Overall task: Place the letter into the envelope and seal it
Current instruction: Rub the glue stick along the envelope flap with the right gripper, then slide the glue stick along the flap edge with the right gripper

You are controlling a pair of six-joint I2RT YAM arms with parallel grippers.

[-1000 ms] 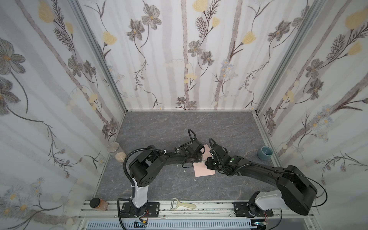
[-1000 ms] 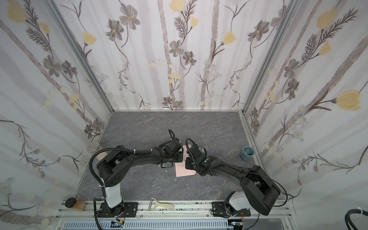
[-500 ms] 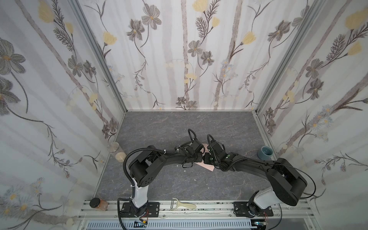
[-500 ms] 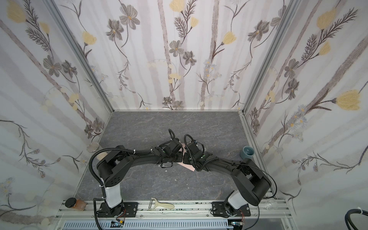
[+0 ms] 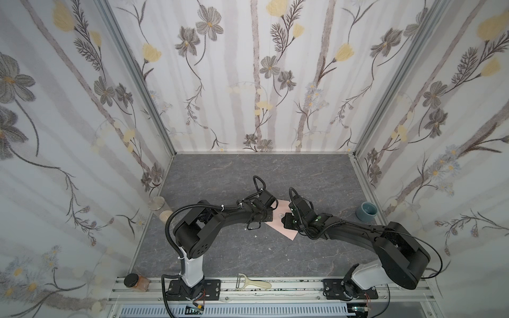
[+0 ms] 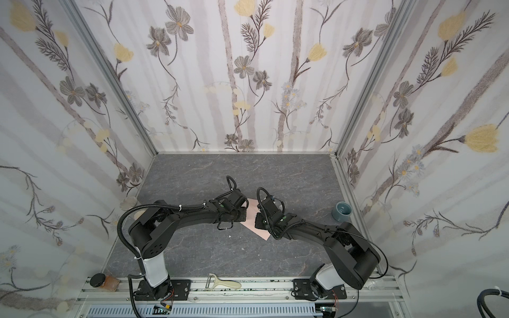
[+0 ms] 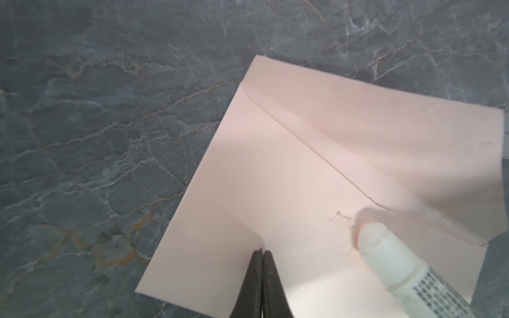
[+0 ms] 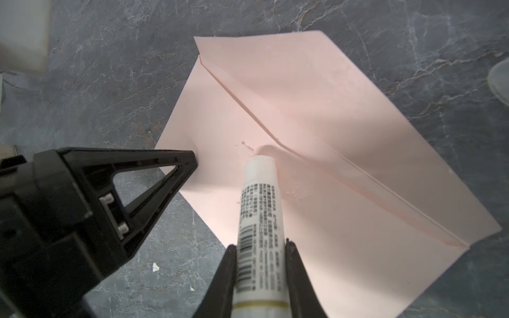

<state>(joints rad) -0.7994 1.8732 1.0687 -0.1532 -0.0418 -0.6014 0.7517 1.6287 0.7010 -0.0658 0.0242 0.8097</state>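
Pink paper envelope [image 7: 275,179] with a pointed flap lies flat near the middle of the grey stone-look table [image 7: 82,110], and its flap is open. The black left gripper [image 7: 261,252] is squeezed all the way shut, and its tips press down on one edge of the envelope. The black right gripper [image 8: 260,245] is closed around a small white glue stick tube [image 8: 259,192]. The tube's tip touches the envelope just beside the flap fold.
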